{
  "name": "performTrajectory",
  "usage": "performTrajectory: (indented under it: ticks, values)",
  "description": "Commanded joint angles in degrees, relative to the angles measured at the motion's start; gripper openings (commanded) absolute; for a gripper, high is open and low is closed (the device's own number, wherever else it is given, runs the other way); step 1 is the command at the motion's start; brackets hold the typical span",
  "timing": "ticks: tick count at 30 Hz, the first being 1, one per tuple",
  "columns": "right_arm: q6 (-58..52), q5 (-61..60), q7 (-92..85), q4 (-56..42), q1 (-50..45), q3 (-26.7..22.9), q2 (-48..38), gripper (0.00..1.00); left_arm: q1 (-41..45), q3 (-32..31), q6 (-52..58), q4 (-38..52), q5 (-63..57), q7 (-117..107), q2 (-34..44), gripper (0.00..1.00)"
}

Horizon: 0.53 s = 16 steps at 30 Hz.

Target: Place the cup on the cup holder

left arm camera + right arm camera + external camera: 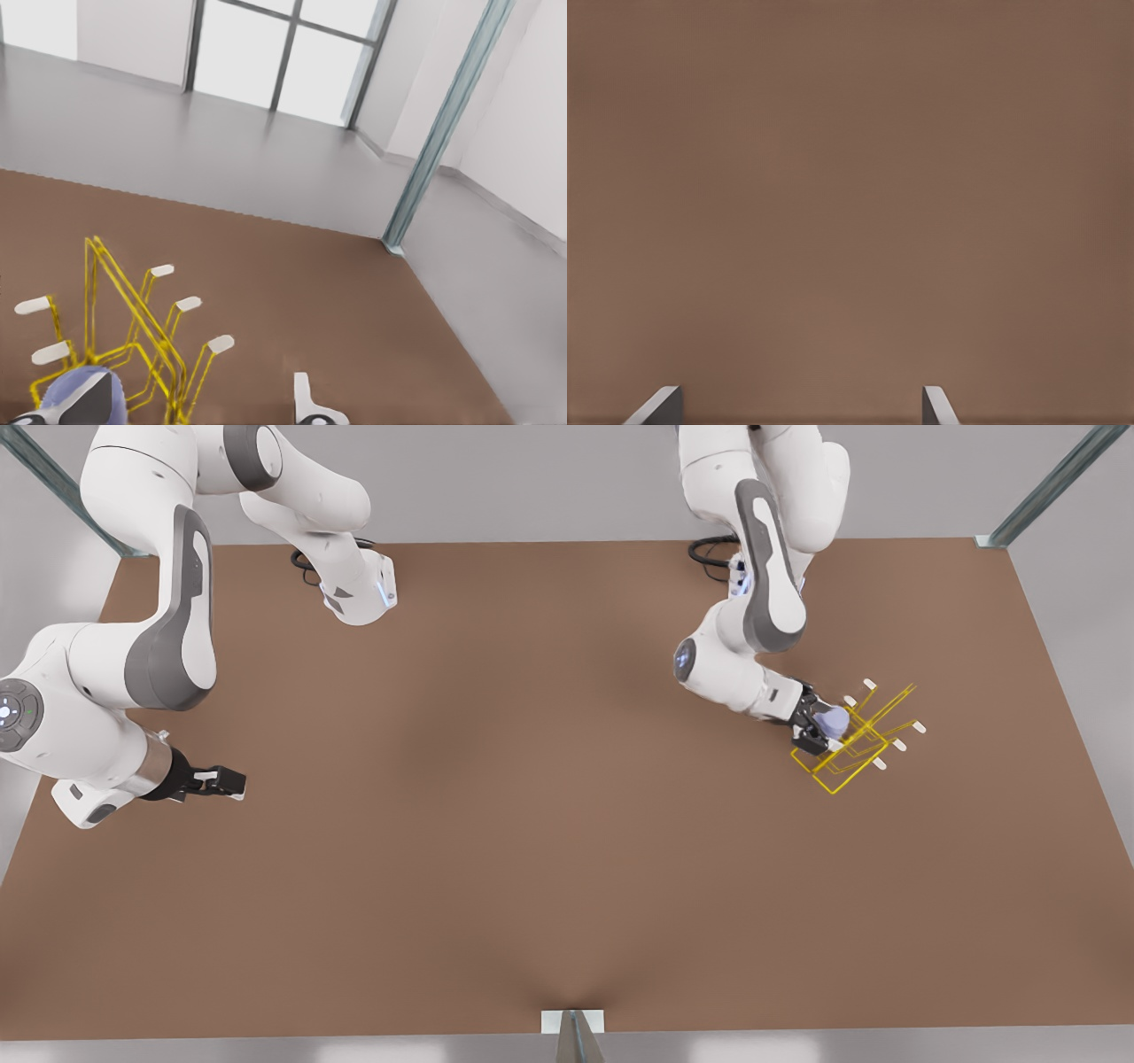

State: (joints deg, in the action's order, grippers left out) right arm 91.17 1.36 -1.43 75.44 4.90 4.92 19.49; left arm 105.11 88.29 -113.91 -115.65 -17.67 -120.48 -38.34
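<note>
Front: left gripper is open beside the cup, which sits at the holder, among its near prongs. Right gripper waits well away over bare desk, fingers parted, holding nothing.

Left wrist: cup is at the left finger, prongs just beyond.

Right wrist: fingers apart over desk.

The cup looks light, stiff and smooth, so grip mid-wall.

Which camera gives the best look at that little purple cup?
The front view: the cup sits by the open left gripper, right at the yellow cup holder. The left wrist view catches just a cropped bit. The right wrist view looks at bare table.
</note>
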Motion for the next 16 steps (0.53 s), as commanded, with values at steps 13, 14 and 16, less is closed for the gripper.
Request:
performTrajectory:
  ticks: [13,14,16]
  values:
    - [0.0,0.0,-0.1,0.1,0.0,-0.1,-0.1,1.00,-89.0,-87.1,43.3,39.1,17.9,130.4,21.4,1.00]
    - [0.0,0.0,-0.1,0.1,0.0,-0.1,-0.1,1.00,-88.7,-87.2,43.1,39.2,17.5,130.3,21.0,1.00]
    - [0.0,0.0,-0.1,0.1,0.0,-0.1,-0.1,1.00,-88.7,-87.2,43.4,39.2,17.6,130.3,21.0,1.00]
